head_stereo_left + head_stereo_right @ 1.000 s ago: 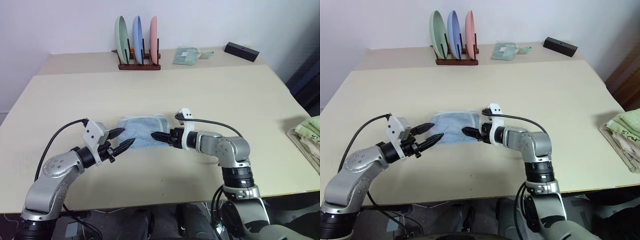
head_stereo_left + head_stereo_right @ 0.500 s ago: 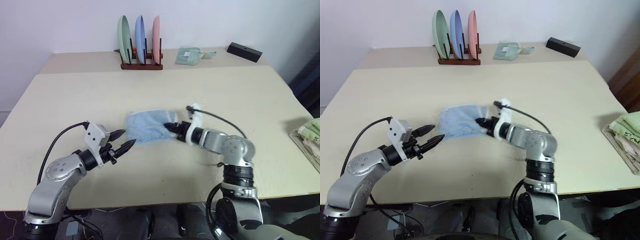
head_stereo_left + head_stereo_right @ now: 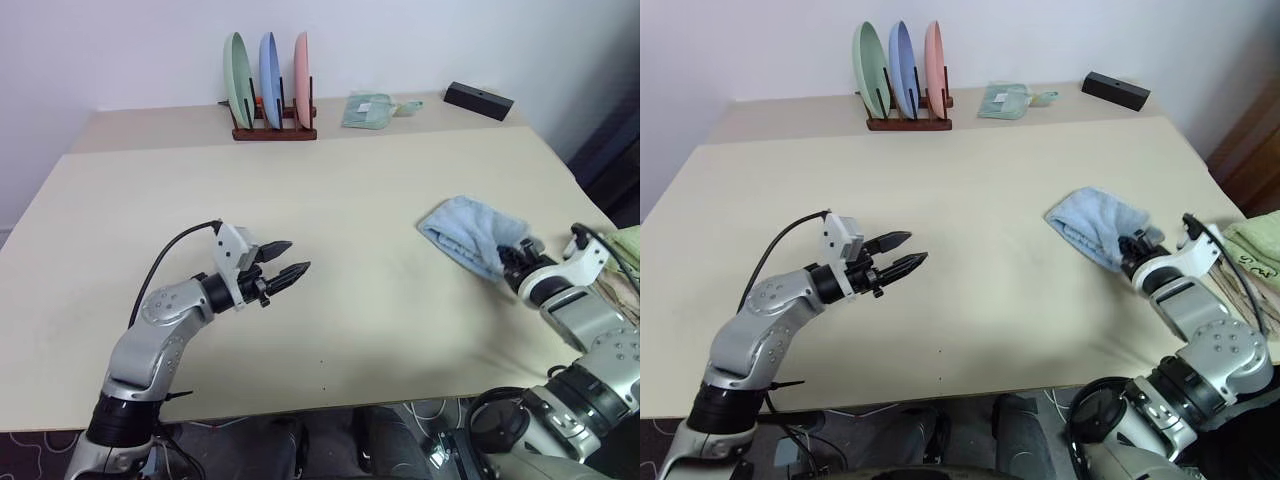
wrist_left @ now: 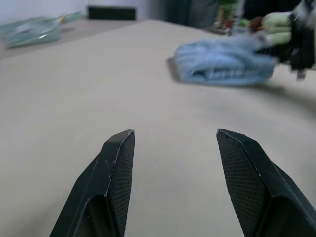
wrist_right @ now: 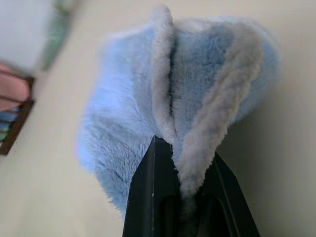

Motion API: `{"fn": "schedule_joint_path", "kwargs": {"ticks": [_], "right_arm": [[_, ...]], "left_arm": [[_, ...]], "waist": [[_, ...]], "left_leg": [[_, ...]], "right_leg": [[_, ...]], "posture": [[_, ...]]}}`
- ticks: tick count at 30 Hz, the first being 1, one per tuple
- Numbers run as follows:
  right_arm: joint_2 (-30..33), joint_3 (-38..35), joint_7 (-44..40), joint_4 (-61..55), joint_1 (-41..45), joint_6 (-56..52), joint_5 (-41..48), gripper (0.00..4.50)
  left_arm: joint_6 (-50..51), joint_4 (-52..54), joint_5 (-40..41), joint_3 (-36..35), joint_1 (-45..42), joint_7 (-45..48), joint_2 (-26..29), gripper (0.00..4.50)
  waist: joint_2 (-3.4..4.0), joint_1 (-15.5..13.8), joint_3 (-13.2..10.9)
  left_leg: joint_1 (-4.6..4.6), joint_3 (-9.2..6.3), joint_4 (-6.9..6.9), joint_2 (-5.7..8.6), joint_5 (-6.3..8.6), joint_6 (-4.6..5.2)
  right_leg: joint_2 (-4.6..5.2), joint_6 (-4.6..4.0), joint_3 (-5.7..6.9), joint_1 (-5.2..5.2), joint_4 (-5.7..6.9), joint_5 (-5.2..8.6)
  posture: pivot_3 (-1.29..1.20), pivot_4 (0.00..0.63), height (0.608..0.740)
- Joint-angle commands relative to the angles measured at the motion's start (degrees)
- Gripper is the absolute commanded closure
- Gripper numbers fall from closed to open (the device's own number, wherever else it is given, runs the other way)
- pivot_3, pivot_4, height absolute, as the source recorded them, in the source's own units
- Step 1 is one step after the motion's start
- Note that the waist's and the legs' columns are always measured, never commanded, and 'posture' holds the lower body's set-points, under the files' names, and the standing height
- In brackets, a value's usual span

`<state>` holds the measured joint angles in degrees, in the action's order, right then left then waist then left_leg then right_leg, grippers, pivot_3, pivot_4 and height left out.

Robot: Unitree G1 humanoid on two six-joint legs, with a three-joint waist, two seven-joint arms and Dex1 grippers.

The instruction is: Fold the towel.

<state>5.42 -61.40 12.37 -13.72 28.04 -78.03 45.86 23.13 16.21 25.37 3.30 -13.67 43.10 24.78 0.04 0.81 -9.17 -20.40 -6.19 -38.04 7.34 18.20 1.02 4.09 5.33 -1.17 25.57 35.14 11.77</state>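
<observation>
The light-blue towel (image 3: 462,228) lies bunched on the right side of the table, folded over itself, its white edging pinched between black fingers (image 5: 154,183). My right gripper (image 3: 511,263) is shut on the towel's near right end (image 5: 173,89), low over the table near its right edge. My left gripper (image 3: 297,257) hovers over bare tabletop left of centre, pointing right toward the towel (image 4: 222,61). It stands open with nothing between its fingers (image 4: 116,170), well apart from the towel.
A wooden rack (image 3: 272,130) with three upright plates stands at the back. A small mint-green dustpan and a black box (image 3: 478,100) lie beside it. A pale green folded stack (image 3: 1255,245) sits at the table's right edge, close to my right arm.
My right gripper shut on the towel and dragged it from the table's centre far to the right. My left gripper shifted rightward, still open.
</observation>
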Motion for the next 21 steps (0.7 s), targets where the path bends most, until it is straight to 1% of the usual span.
{"fn": "schedule_joint_path", "kwargs": {"ticks": [1, 2, 4, 5, 8, 9, 10, 11, 12, 14, 16, 19, 21], "right_arm": [[-0.6, -0.5, 3.6, -3.1, 0.7, 0.3, 1.6, 4.43], [-0.7, -0.4, 4.2, -3.3, 0.4, 0.1, 1.8, 4.43], [-0.5, -0.4, 5.1, -3.9, -0.4, 0.1, 2.4, 3.77], [-0.4, -0.7, 5.3, -4.3, -0.6, 0.1, 3.1, 3.53], [0.8, -0.4, 5.3, -5.7, -1.8, 0.6, 4.6, 2.1], [1.1, -0.5, 5.5, -6.2, -2.0, 1.0, 5.2, 1.51], [1.4, -0.5, 5.7, -6.5, -2.1, 1.3, 5.6, 1.1], [2.0, -0.1, 5.7, -7.1, -2.5, 1.9, 5.8, 0.55], [2.8, 0.6, 5.4, -7.7, -3.0, 2.6, 5.8, 0.1], [6.8, 4.6, 3.1, -9.5, -5.5, 5.7, 2.8, 0.04], [12.3, 10.4, -1.0, -10.9, -8.9, 11.6, -1.9, 0.04], [17.5, 16.3, -5.2, -10.8, -12.4, 19.0, -6.8, 0.04], [22.1, 21.8, -9.7, -10.4, -13.9, 24.8, -11.1, 0.04]], "left_arm": [[-1.7, -0.3, -0.7, 0.9, -0.6, 0.9, -0.4, 1.81], [-1.7, -0.3, -0.8, 1.1, -0.6, 0.8, -0.6, 1.81], [-1.7, -0.5, -0.8, 1.2, -0.7, 0.8, -1.0, 1.81], [-1.7, -0.7, -0.8, 1.2, -0.8, 1.0, -1.2, 1.81], [-1.8, -1.4, -1.0, 1.6, -0.8, 1.4, -1.6, 1.81], [-2.0, -1.7, -1.1, 1.8, -0.9, 1.7, -1.7, 1.81], [-2.1, -2.0, -1.1, 2.0, -1.0, 1.9, -1.7, 1.81], [-2.4, -2.5, -1.3, 2.2, -1.2, 2.2, -1.7, 1.81], [-2.7, -3.0, -1.4, 2.3, -1.4, 2.5, -1.7, 1.81], [-3.2, -3.9, -1.7, 2.4, -1.8, 3.0, -1.6, 1.81], [-3.8, -4.5, -1.8, 2.0, -2.0, 3.1, -1.5, 1.81], [-4.5, -5.1, -2.2, 1.2, -1.9, 2.7, -1.3, 1.81], [-5.2, -6.0, -2.8, -0.2, -1.8, 1.4, -1.1, 1.81]], "waist": [[0.01, -0.1, 0.0], [0.01, -0.2, 0.0], [0.01, -0.3, 0.0], [0.01, -0.4, 0.0], [0.02, -0.3, 0.0], [0.02, -0.3, 0.0], [0.02, -0.3, 0.0], [0.02, -0.3, 0.0], [0.02, -0.3, 0.0], [0.02, -0.3, 0.0], [0.03, -0.4, 0.0], [0.02, -0.3, 0.0], [0.03, 0.0, 0.0]], "left_leg": [[0.0, 0.0, 0.0, 0.0, 0.0, 0.0], [-0.01, 0.0, 0.0, 0.0, 0.0, 0.0], [-0.01, 0.0, 0.0, 0.01, 0.0, 0.0], [-0.01, -0.01, -0.01, 0.01, 0.0, 0.0], [-0.02, -0.01, -0.01, 0.02, 0.0, 0.01], [-0.01, -0.01, -0.01, 0.02, 0.0, 0.01], [-0.01, -0.01, -0.01, 0.01, 0.0, 0.01], [-0.01, -0.01, -0.01, 0.01, 0.0, 0.01], [-0.01, -0.01, -0.01, 0.01, 0.0, 0.01], [-0.01, -0.01, -0.01, 0.02, 0.0, 0.02], [-0.03, -0.01, -0.01, 0.02, 0.0, 0.02], [0.0, 0.0, -0.02, 0.04, 0.0, 0.02], [0.03, 0.0, -0.02, 0.01, 0.0, 0.01]], "right_leg": [[0.0, 0.0, 0.0, 0.0, 0.0, 0.0], [0.0, 0.0, 0.01, 0.0, 0.0, 0.0], [0.0, 0.0, 0.01, 0.0, 0.0, 0.0], [0.0, 0.0, 0.01, 0.0, 0.0, 0.0], [0.01, 0.0, 0.01, -0.01, -0.02, 0.0], [0.01, 0.0, 0.01, -0.01, -0.02, 0.0], [0.0, 0.0, 0.01, -0.01, -0.01, 0.0], [0.0, 0.0, 0.01, -0.01, -0.01, 0.0], [0.0, 0.01, 0.01, -0.01, -0.01, 0.0], [0.01, 0.01, 0.01, -0.01, -0.01, 0.0], [0.01, 0.02, 0.02, -0.01, -0.02, 0.01], [0.01, 0.03, 0.02, -0.04, -0.03, 0.01], [-0.01, 0.03, 0.02, -0.05, -0.02, 0.01]], "posture": [[0.0, 0.15, 0.737], [0.0, 0.15, 0.737], [0.0, 0.15, 0.737], [0.0, 0.15, 0.737], [0.0, 0.15, 0.737], [0.0, 0.15, 0.737], [0.0, 0.15, 0.737], [0.0, 0.15, 0.737], [0.0, 0.15, 0.737], [0.0, 0.15, 0.737], [0.0, 0.15, 0.737], [0.0, 0.15, 0.737], [0.0, 0.15, 0.737]]}}
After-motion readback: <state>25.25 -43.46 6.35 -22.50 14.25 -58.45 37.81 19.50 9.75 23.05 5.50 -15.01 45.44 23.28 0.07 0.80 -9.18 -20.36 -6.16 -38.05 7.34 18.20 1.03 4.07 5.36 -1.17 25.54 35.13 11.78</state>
